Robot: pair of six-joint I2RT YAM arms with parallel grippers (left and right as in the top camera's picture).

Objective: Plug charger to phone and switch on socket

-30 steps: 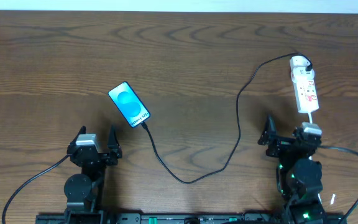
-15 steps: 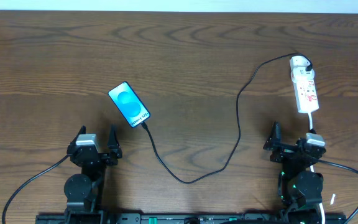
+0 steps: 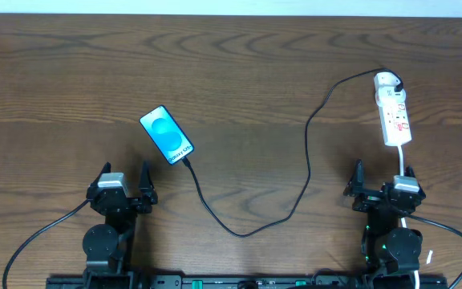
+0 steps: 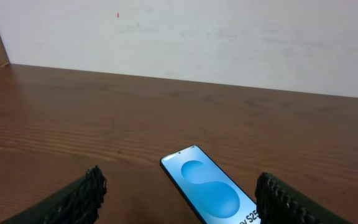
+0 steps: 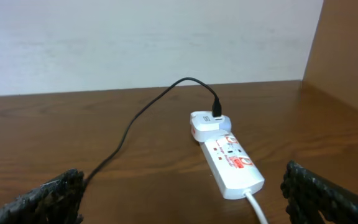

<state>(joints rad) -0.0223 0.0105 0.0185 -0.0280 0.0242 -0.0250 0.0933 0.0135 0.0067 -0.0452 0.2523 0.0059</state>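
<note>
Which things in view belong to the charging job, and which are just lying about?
Job things:
phone
charger cable, running from the phone to the strip
socket strip

Not the job:
table
wall
No other loose item shows.

We observe a dark wooden table (image 3: 231,64) carrying the phone (image 3: 167,134), flat and screen-up at left, the white socket (image 3: 393,112) at right with its white cord (image 3: 400,156) trailing toward the near edge, and the black charger (image 3: 307,168) curving between them, reaching both.
</note>
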